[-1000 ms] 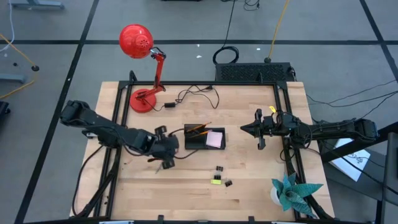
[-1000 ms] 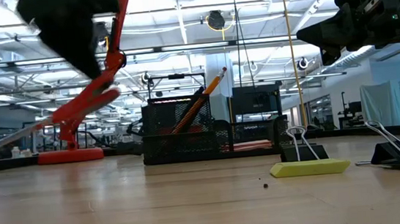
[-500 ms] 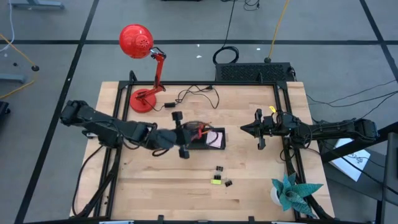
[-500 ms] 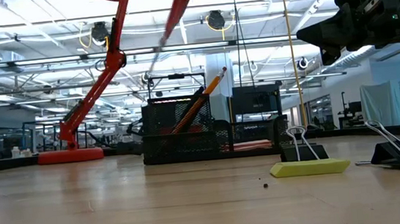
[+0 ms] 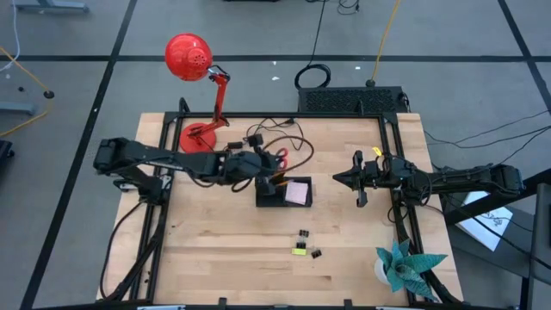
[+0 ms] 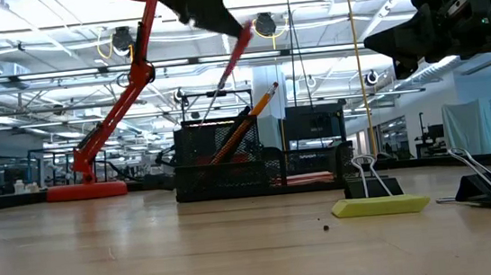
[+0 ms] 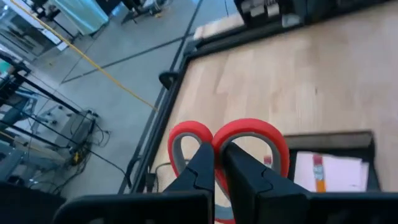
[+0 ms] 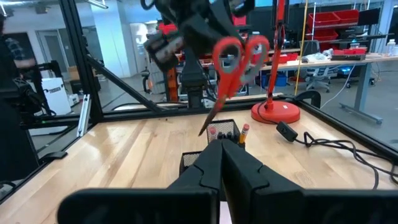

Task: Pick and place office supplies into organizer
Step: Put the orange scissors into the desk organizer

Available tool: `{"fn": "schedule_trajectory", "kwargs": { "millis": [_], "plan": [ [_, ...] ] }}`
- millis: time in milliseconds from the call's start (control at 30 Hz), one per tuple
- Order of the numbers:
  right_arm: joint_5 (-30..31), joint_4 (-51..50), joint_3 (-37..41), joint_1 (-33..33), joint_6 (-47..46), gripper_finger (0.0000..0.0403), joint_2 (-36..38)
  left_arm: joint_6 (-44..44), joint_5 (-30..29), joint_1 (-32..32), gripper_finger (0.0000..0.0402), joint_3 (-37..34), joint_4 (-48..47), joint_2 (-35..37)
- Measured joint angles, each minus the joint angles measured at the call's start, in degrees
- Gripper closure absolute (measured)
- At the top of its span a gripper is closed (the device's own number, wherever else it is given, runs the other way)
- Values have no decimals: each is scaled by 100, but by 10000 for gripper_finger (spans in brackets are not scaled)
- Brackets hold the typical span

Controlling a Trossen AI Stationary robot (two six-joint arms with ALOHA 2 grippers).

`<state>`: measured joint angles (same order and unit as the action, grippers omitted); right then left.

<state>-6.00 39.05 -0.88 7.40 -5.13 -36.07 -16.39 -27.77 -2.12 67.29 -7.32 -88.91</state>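
The left hand (image 5: 261, 161) grips the red-handled scissors (image 5: 277, 158) just above the tall end of the organizer (image 5: 269, 198), fingers pinched together where the two red loops meet. From the right wrist view the scissors (image 8: 231, 62) hang tilted, handles up and the closed blade tip pointing down at the mesh compartment. An orange pencil (image 6: 246, 120) leans in that compartment, and a pale pink pad (image 5: 298, 192) lies in the organizer's low section. The left arm stretches nearly level toward the organizer from the desk's (image 5: 224, 250) left edge. Right of the organizer, well apart, the right hand (image 5: 342, 179) hovers with its fingers pressed together, holding nothing.
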Motion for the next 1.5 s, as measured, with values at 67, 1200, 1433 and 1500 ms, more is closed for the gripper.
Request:
{"fn": "schedule_trajectory", "kwargs": {
  "millis": [67, 1200, 1433, 1500],
  "plan": [
    [0, -24, 1, -1, 1, 399, -2, -113, 0, 24, 386, 0, -6, -232],
    [0, -29, 0, -2, 90, 399, 0, -1041, 129, 377, 388, -419, 1183, 185],
    [0, -29, -1, -2, 127, 399, 2, -1162, 291, 594, 386, -1007, 1924, 188],
    [0, -29, -1, -1, 129, 399, 0, -1218, 396, 627, 385, -1065, 2052, 188]
  ]
}}
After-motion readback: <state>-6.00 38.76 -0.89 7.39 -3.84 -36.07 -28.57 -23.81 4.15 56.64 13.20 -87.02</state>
